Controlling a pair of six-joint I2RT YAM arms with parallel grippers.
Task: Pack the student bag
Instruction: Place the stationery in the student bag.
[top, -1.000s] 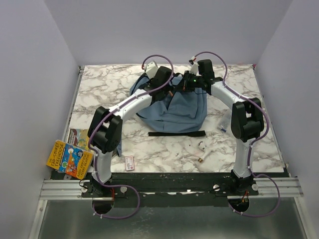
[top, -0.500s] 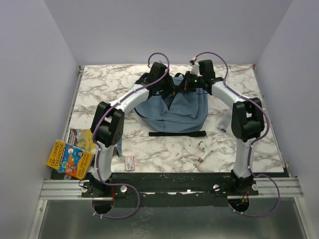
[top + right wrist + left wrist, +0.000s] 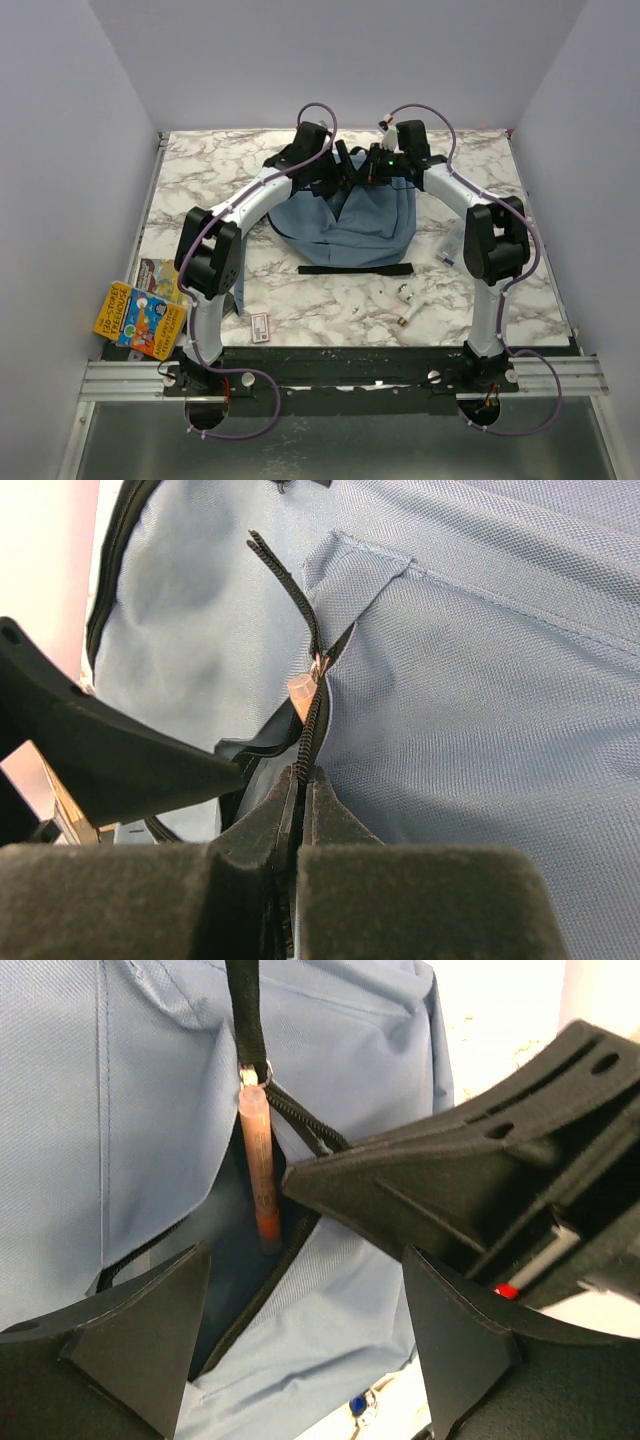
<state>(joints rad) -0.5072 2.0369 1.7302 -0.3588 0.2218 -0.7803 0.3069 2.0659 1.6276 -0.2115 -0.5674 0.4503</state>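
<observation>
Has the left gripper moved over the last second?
Yes. The left gripper has shifted right over the student bag, nearer the right gripper, and its jaws now stand open.

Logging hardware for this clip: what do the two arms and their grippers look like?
Both arms, left arm and right arm, have white links, bulky black joint housings and looping purple cables. A green light glows near the right wrist. The gripper fingers are black, matte, wedge-shaped.
</observation>
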